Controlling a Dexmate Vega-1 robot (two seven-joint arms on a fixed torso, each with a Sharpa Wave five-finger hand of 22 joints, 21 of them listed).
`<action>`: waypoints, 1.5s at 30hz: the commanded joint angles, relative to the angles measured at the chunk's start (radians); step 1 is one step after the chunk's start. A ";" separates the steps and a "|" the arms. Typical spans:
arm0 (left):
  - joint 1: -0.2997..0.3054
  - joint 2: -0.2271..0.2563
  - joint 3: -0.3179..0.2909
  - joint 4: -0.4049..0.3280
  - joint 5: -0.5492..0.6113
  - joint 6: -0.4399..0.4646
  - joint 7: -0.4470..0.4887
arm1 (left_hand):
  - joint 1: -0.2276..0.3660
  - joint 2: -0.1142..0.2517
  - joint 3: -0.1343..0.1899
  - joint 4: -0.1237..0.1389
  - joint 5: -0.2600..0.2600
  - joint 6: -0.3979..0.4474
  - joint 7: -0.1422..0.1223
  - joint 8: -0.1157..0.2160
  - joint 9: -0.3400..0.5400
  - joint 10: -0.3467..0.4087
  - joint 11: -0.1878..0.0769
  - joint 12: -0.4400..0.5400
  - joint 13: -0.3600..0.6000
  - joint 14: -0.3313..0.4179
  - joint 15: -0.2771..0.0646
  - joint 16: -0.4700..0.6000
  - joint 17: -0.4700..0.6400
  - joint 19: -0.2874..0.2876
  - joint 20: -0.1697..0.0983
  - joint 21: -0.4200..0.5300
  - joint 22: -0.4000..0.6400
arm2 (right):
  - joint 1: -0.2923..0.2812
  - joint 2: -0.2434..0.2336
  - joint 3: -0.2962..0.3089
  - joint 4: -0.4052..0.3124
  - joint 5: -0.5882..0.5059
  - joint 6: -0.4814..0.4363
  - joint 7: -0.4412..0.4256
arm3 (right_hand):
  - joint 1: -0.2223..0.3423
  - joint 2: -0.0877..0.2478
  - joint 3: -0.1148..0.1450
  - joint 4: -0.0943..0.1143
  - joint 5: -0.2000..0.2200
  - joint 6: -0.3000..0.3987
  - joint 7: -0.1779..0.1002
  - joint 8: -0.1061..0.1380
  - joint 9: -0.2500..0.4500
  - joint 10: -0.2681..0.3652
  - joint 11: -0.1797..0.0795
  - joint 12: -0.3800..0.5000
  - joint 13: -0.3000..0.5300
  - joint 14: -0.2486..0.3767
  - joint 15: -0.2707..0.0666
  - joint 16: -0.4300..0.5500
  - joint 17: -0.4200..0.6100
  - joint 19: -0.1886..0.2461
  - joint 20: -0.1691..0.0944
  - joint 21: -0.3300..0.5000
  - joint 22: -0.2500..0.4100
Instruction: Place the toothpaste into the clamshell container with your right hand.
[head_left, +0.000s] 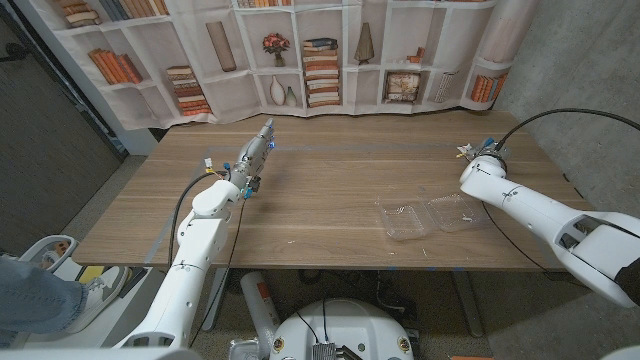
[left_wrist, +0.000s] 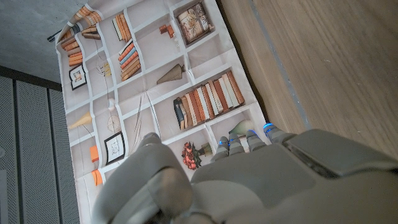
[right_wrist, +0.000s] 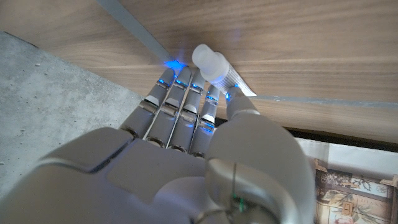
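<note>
My right hand (head_left: 483, 158) hovers over the table's far right part and grips the toothpaste (right_wrist: 214, 65), a white tube with a rounded cap that sticks out past the fingertips (right_wrist: 180, 84) in the right wrist view. The clear clamshell container (head_left: 430, 215) lies open on the table, both halves side by side, nearer the front edge than the right hand (right_wrist: 205, 130) and a little to its left. At the left back of the table my left hand (head_left: 255, 155) holds nothing, its fingers stretched towards the backdrop. The left hand (left_wrist: 249, 180) faces that backdrop.
The wooden table (head_left: 330, 190) has a printed bookshelf backdrop (head_left: 300, 60) hanging behind its far edge. A person's leg in jeans (head_left: 30, 295) shows at the front left, beside the table.
</note>
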 joint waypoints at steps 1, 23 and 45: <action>0.000 0.000 0.003 -0.005 0.004 0.013 0.001 | 0.006 0.006 -0.008 0.002 -0.003 -0.008 -0.004 -0.003 0.005 -0.002 -0.006 0.000 0.005 -0.035 0.007 -0.001 0.005 -0.079 -0.017 -0.005 0.005 | 0.025 0.027 -0.023 0.063 0.003 0.009 0.031 | 0.003 -0.014 -0.004 0.002 0.001 -0.003 -0.001 -0.002 0.002 -0.006 -0.003 -0.008 0.000 -0.002 -0.091 -0.005 0.006 -0.001 -0.054 -0.003 0.005; -0.006 -0.003 0.017 -0.008 0.013 0.020 0.004 | 0.007 0.008 -0.012 0.002 -0.003 -0.009 -0.004 -0.003 0.006 -0.004 -0.009 0.000 0.005 -0.037 0.008 -0.002 0.005 -0.081 -0.012 -0.006 0.005 | 0.080 0.074 -0.068 0.203 0.003 0.042 0.079 | 0.050 -0.025 0.006 -0.016 0.024 -0.024 -0.008 -0.017 0.005 0.027 -0.032 -0.012 0.004 0.010 -0.106 0.003 0.009 -0.017 -0.052 -0.027 0.004; -0.032 -0.011 0.021 0.032 0.012 0.000 -0.006 | 0.008 0.010 -0.016 0.002 -0.004 -0.011 -0.005 -0.003 0.006 -0.004 -0.008 0.000 0.005 -0.036 0.008 -0.001 0.005 -0.084 -0.008 -0.007 0.006 | 0.078 0.077 -0.066 0.195 0.002 0.038 0.039 | 0.137 0.020 0.028 -0.009 0.009 0.195 -0.052 0.049 0.010 0.247 -0.101 0.057 0.008 0.142 -0.140 0.042 0.024 0.035 -0.091 -0.022 0.008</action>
